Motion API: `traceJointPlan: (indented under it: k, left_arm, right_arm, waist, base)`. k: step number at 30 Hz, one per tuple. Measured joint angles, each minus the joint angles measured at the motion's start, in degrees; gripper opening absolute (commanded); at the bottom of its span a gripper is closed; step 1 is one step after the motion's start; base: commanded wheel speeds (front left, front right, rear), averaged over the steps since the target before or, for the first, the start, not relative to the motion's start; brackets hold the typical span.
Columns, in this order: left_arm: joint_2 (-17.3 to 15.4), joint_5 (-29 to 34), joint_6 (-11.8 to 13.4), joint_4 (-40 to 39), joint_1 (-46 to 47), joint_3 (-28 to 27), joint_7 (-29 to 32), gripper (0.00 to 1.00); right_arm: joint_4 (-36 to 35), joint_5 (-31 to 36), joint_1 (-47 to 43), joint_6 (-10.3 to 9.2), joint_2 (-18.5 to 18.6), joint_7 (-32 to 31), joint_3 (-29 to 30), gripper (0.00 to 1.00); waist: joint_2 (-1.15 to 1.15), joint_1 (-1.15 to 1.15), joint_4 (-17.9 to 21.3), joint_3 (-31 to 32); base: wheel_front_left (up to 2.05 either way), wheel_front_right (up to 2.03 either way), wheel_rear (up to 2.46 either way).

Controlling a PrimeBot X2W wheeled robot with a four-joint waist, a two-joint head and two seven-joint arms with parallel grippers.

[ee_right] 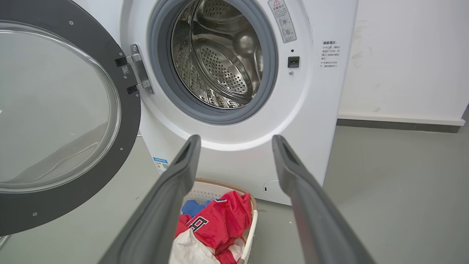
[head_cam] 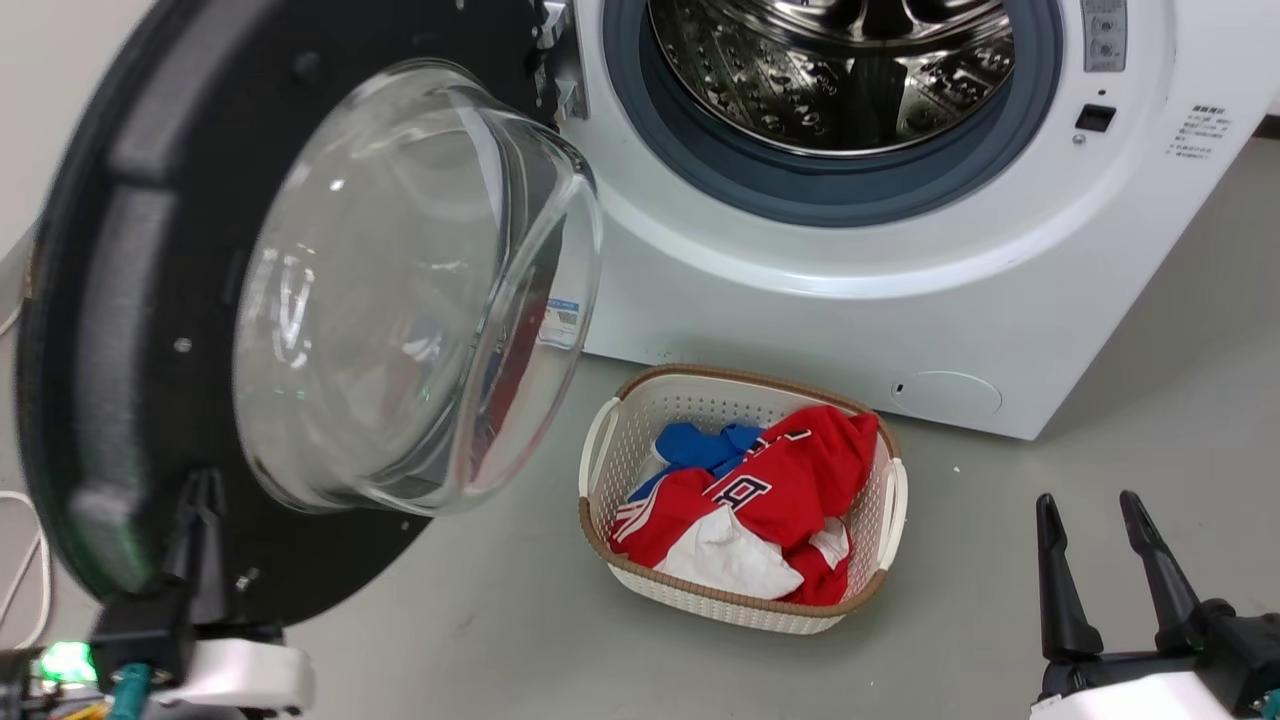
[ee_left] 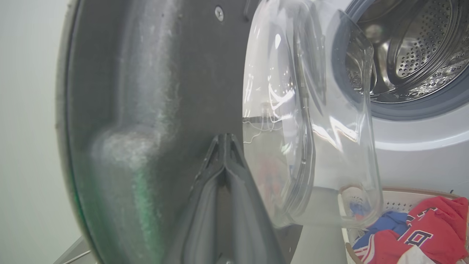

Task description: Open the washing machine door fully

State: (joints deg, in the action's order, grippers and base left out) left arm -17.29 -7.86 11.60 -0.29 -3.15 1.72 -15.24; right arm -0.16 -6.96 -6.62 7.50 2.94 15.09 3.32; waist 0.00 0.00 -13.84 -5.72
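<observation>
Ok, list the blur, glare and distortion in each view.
Head view: the door's near rim is soft, and white glare streaks its glass. Left wrist view: the rim and the left gripper are out of focus, with a green tint low on the rim; the glass warps the basket. Right wrist view: the drum is sharp, the right gripper's close fingers soft.

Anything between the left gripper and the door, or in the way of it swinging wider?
Nothing visible. The left gripper, fingers shut, sits right at the inner black rim of the door with nothing between. The basket stands on the drum side, off the outward swing. What lies behind the door is hidden.
</observation>
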Motion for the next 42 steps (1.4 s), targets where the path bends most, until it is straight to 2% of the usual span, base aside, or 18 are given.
traceJointPlan:
  k: [11, 24, 36, 42]
  left_arm:
    - [-3.42, -3.55, -1.72, 7.47, 7.07, -8.37, 0.00, 0.00]
    - [-5.71, -6.57, -5.04, 17.81, 15.24, -16.49, 0.00, 0.00]
    - [-9.66, -7.98, -8.42, 29.07, 22.51, -22.20, 0.00, 0.00]
    - [-10.25, -7.33, -10.11, 33.43, 25.25, -24.02, 0.01, 0.00]
  right_arm:
    - [-0.63, 1.54, 2.25, 0.00, 0.00, 0.00, 0.48, 1.00]
    - [-1.14, 2.77, 5.19, 0.00, 0.00, 0.00, 0.92, 1.00]
    - [-1.16, 3.54, 6.90, 0.00, -0.01, 0.00, 1.04, 1.00]
    - [-0.88, 3.69, 7.38, 0.00, -0.01, 0.00, 1.08, 1.00]
  waist:
    - [0.00, 0.00, 0.98, -4.33]
    - [0.00, 0.00, 1.95, -9.77]
    - [0.00, 0.00, 2.72, -13.01]
    - [0.00, 0.00, 3.07, -13.38]
  base:
    - [0.00, 0.00, 0.00]
    - [0.00, 0.00, 0.00]
    - [0.00, 0.00, 0.00]
    - [0.00, 0.00, 0.00]
